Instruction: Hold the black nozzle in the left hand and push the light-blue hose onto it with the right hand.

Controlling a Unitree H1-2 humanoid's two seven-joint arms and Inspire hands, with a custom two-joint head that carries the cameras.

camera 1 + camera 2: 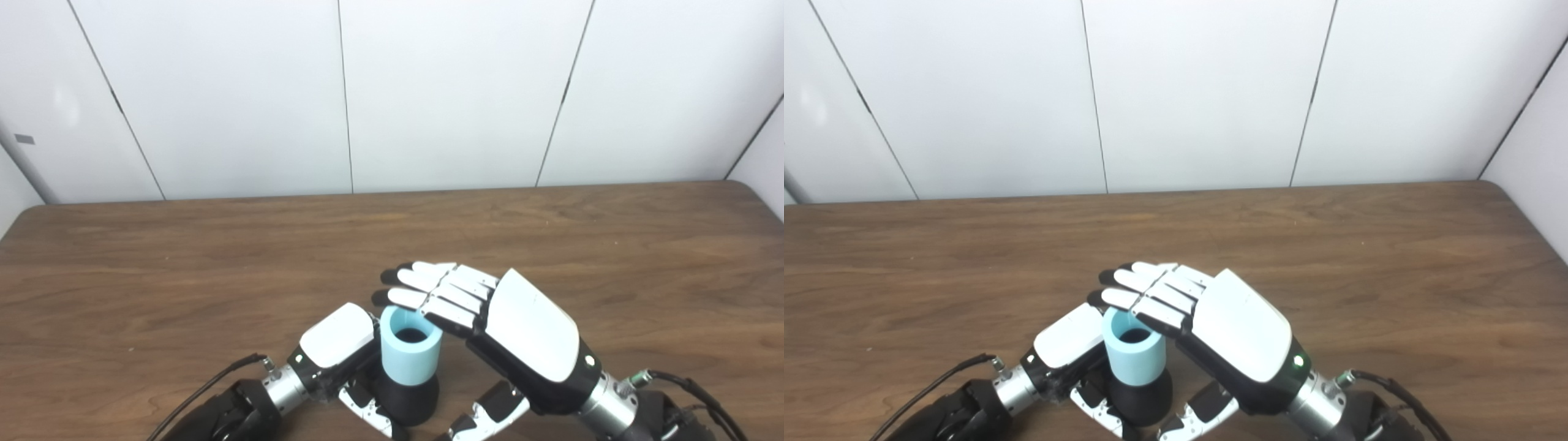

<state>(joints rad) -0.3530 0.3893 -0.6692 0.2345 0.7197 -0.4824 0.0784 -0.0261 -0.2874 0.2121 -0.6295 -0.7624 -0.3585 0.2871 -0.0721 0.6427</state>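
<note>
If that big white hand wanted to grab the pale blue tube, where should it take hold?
Probably around the smooth upright side wall of the light-blue hose, coming from its right. The tube stands vertical on the black nozzle, the left hand crowds its left side, and the right hand, fingers extended, hovers at its open top.

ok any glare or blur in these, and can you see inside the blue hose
Left eye view: soft glare patch on the wall panel at upper left, everything else evenly lit and sharp. Right eye view: the light-blue hose bore shows only dark, the right hand casts a faint shadow on the table, and the green light on its wrist glows.
</note>
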